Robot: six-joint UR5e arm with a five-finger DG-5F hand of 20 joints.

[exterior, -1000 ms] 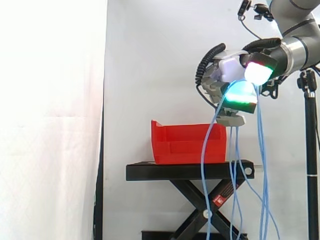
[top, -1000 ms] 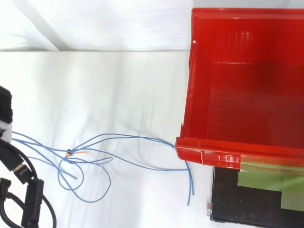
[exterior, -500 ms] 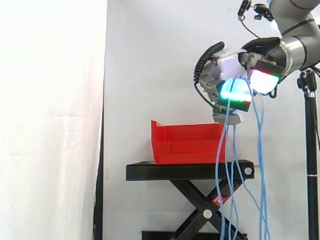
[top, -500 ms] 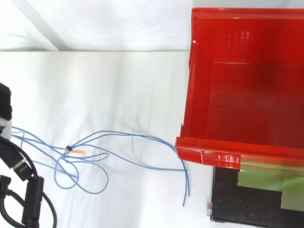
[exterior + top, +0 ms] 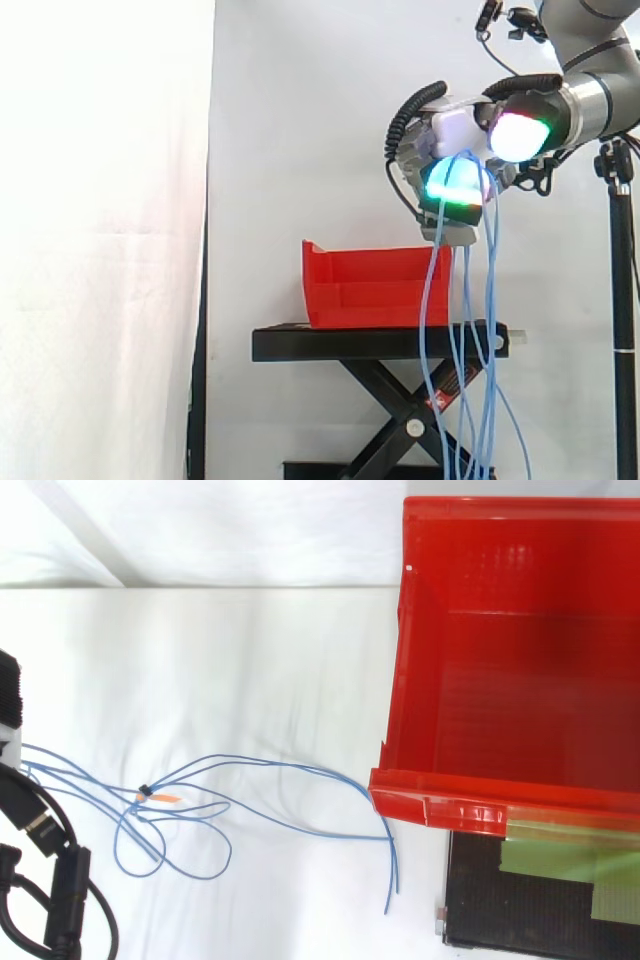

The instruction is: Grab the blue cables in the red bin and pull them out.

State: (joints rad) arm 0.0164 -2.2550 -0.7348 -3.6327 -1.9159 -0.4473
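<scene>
Here the hand (image 5: 432, 150) is seen at 2 o'clock from the bin (image 5: 370, 290), its fingers curled and clamped on the cables (image 5: 489, 300). These are draped over a cyan pad (image 5: 450, 183) and hang towards 6 o'clock past the stand (image 5: 330, 343). From above, the cables are spread from the 9 o'clock edge to the bin's lip at 4 o'clock, outside the bin; an orange tag (image 5: 168, 798) is seen among the loops.

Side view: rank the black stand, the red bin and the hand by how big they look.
1. The black stand, widest and tallest.
2. The red bin and the hand, curled round the blue cables, look about alike. Which is nearer the camera is unclear, so I won't rank them.
</scene>
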